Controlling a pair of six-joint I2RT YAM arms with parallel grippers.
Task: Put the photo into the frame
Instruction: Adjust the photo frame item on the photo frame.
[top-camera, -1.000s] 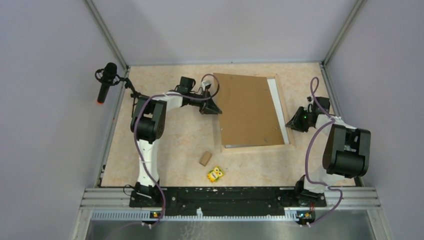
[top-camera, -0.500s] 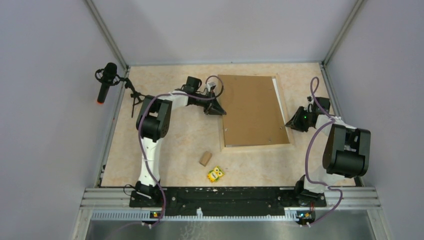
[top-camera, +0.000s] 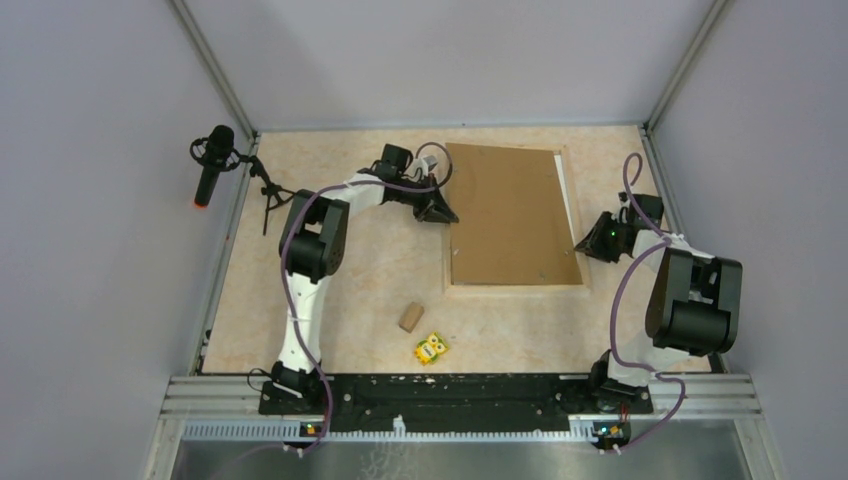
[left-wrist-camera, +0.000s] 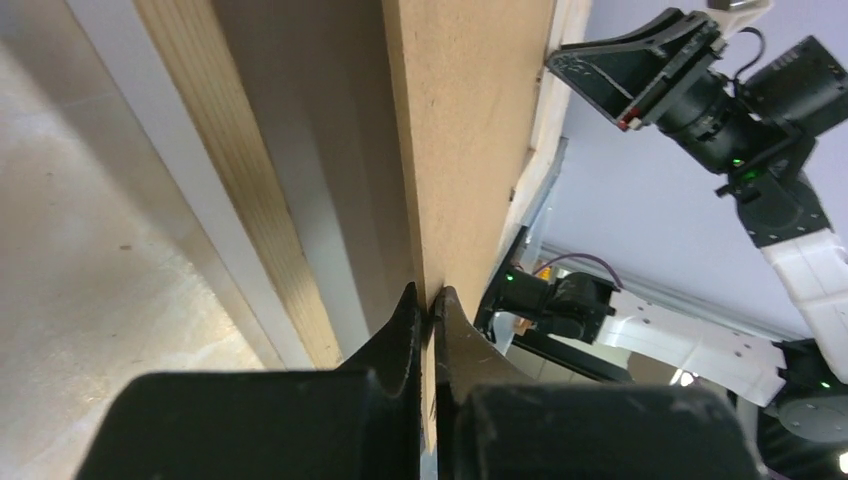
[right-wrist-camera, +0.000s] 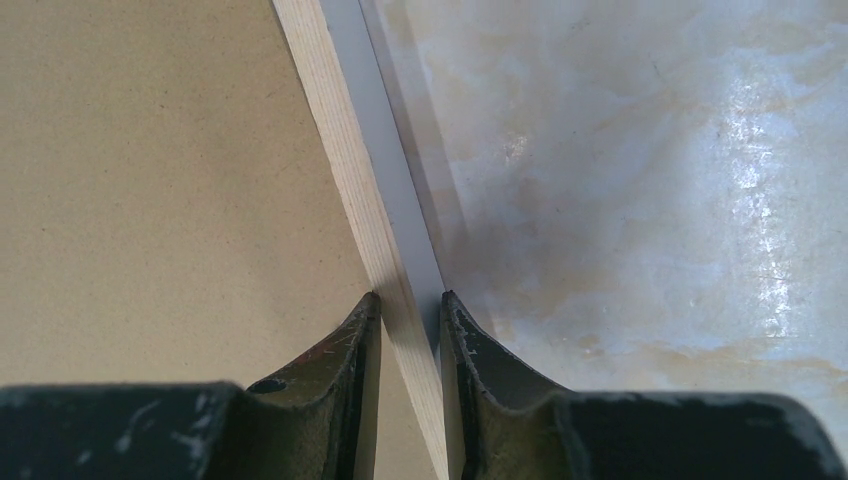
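Note:
The frame (top-camera: 571, 196) lies flat at the back right of the table, with its pale wood rails showing along the right and near sides. A plain brown backing board (top-camera: 510, 215) covers nearly all of it. The photo is hidden. My left gripper (top-camera: 447, 213) is shut on the board's left edge. In the left wrist view the gripper (left-wrist-camera: 428, 305) pinches that thin brown board (left-wrist-camera: 470, 120) above the frame's wood strip (left-wrist-camera: 240, 190). My right gripper (top-camera: 585, 245) is shut on the frame's right rail. In the right wrist view its jaws (right-wrist-camera: 410, 305) clamp the wood strip (right-wrist-camera: 355, 170) beside the board (right-wrist-camera: 150, 180).
A small brown block (top-camera: 411, 317) and a yellow owl toy (top-camera: 431, 348) lie near the front middle. A black microphone (top-camera: 212, 160) on a stand is at the left edge. Walls enclose the marbled table (top-camera: 340, 260) on three sides.
My left gripper has carried the backing board to the right and lowered it toward the frame, so the white strip on the right has narrowed. The right gripper has stayed on the rail.

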